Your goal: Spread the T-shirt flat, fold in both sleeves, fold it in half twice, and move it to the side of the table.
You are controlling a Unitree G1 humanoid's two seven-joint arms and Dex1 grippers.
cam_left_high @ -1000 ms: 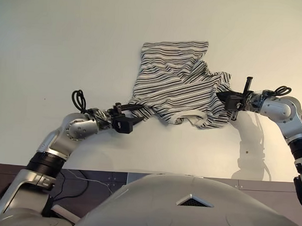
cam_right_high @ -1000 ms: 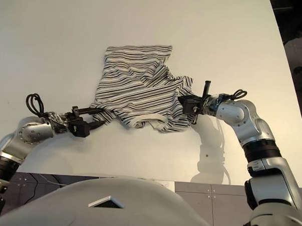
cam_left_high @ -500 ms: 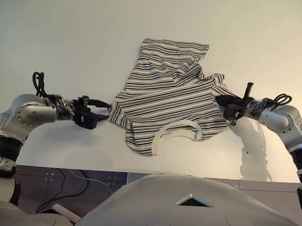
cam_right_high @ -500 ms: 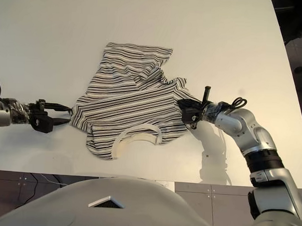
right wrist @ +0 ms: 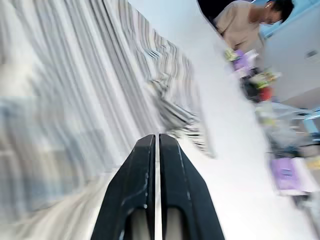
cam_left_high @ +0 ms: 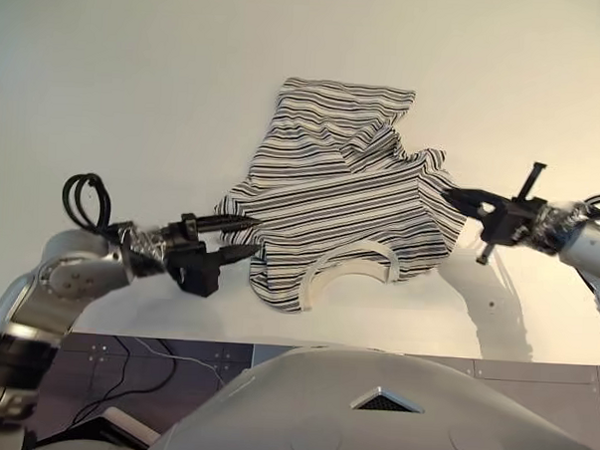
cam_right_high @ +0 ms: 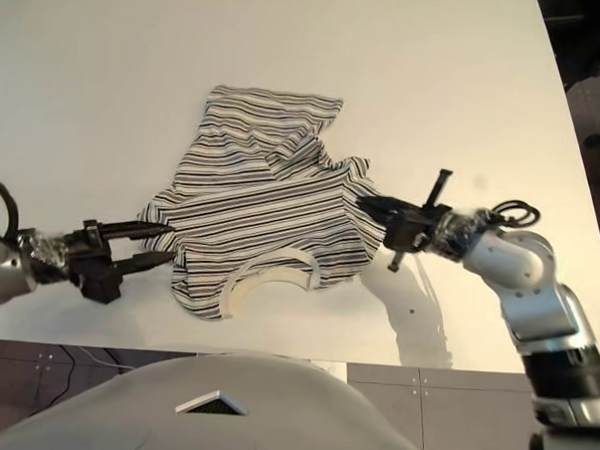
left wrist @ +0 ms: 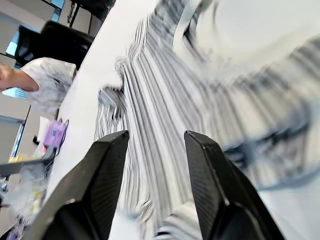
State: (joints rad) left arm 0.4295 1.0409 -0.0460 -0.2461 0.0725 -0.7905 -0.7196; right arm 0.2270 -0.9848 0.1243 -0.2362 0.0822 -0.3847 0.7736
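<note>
One T-shirt (cam_left_high: 341, 187), one table (cam_left_high: 137, 78)

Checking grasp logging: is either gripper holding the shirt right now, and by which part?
Nothing looks held. Left gripper is open beside the left edge of the T-shirt; right gripper is shut at its right edge, no cloth visibly between its fingers.

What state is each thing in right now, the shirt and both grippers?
T-shirt: rumpled, only partly spread, not yet folded.
Left gripper: open, at the T-shirt's left edge.
Right gripper: shut, tips at the T-shirt's right edge.
</note>
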